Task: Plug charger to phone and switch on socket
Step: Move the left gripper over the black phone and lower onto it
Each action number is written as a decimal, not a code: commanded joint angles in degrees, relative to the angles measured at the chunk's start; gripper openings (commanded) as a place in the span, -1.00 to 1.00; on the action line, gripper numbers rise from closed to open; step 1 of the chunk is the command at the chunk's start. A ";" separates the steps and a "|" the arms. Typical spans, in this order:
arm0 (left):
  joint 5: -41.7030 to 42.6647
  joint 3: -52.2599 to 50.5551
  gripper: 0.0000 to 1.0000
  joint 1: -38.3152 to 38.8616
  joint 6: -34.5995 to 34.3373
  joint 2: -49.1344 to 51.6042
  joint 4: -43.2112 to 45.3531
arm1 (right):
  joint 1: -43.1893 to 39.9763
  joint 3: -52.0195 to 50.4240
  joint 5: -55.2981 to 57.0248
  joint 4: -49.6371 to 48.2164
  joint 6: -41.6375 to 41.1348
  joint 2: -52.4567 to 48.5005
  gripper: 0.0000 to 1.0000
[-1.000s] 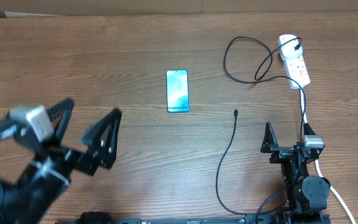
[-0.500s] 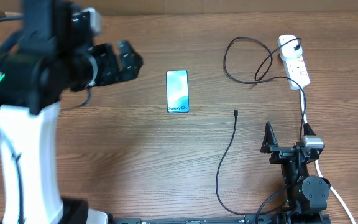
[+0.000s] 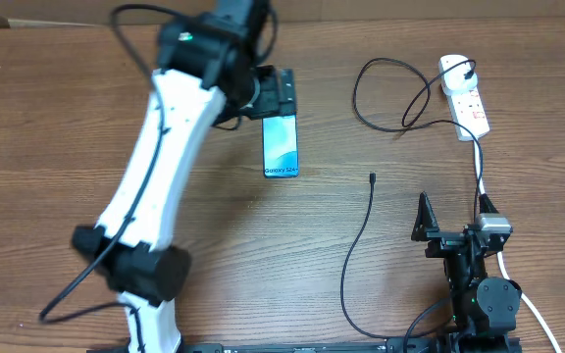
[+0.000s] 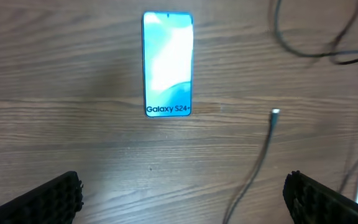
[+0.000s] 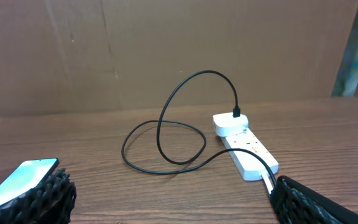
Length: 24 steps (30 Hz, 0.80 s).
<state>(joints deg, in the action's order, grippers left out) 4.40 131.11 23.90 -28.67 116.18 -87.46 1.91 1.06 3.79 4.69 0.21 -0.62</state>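
Observation:
The phone [image 3: 281, 149] lies flat at mid-table, screen up, its "Galaxy S24+" end towards the front. My left gripper [image 3: 281, 96] is open and empty, hovering over the phone's far end. In the left wrist view the phone [image 4: 167, 62] lies beyond the open fingers [image 4: 182, 205]. The charger's connector tip [image 3: 372, 177] lies loose to the phone's right and also shows in the left wrist view [image 4: 275, 112]. Its black cable [image 3: 353, 255] loops to the plug [image 3: 456, 71] seated in the white socket strip [image 3: 467, 103]. My right gripper [image 3: 452, 218] is open and empty at the front right.
The strip's thick white cord [image 3: 479, 162] runs from the strip down past my right arm. The right wrist view shows the strip [image 5: 246, 152], the cable loop [image 5: 166, 143] and the phone's corner [image 5: 17, 180]. A cardboard wall [image 5: 166, 50] backs the table.
My left arm swung from the front left, down and across to the right, and now reaches over the phone's far end. The right arm, phone, cable and strip have not moved.

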 commanded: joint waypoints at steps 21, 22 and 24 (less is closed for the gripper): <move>-9.18 1.11 1.00 3.56 -1.01 21.18 5.03 | -0.04 -0.61 -0.07 -0.26 0.28 0.46 1.00; -9.38 1.09 1.00 3.82 -1.11 21.59 5.27 | -0.04 -0.61 -0.07 -0.26 0.28 0.46 0.99; -9.31 1.03 1.00 3.87 -1.16 22.56 5.75 | -0.04 -0.61 -0.07 -0.26 0.28 0.46 1.00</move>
<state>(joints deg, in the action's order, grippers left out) -1.83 131.20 26.87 -28.82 136.94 -82.26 1.89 1.06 3.79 4.67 0.23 -0.62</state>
